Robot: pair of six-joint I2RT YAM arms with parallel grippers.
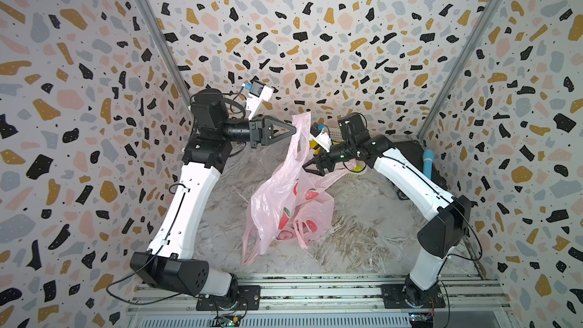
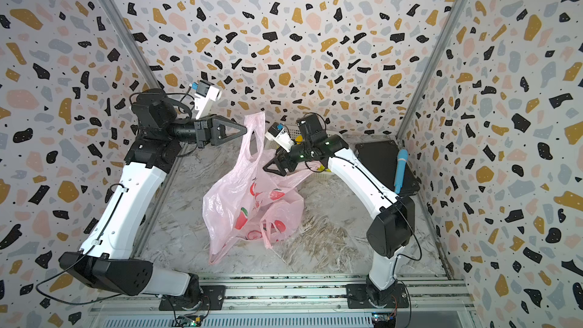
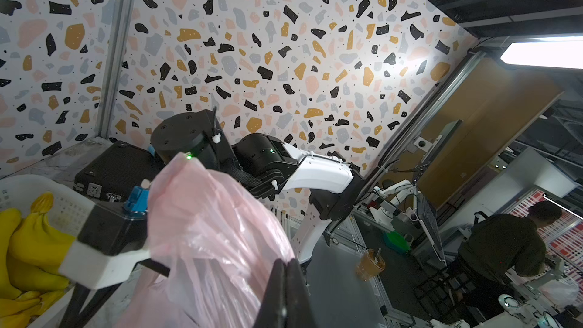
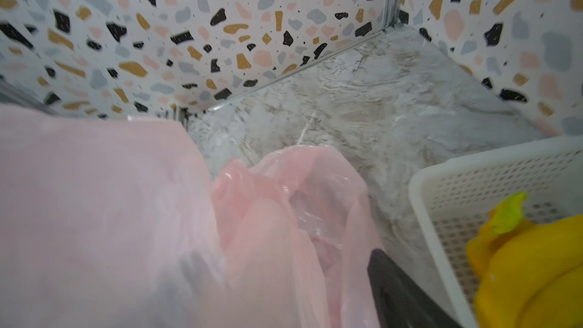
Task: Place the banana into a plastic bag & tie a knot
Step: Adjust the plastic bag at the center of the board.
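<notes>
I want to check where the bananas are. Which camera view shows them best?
The left wrist view: several bananas lie in the white basket, one stem showing. The right wrist view shows fewer, cut off by the frame edge. In both top views the right arm hides all but yellow slivers.

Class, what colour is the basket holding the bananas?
White basket, clearest in right wrist view.

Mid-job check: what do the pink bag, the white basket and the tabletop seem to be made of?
The pink carrier bag: thin plastic film, glossy and translucent; it crumples and catches highlights. The white perforated basket: rigid moulded plastic, fairly matte, with a regular grid of holes. The grey veined tabletop: marble-look surface, possibly a printed laminate or film; the pictures cannot settle it.
</notes>
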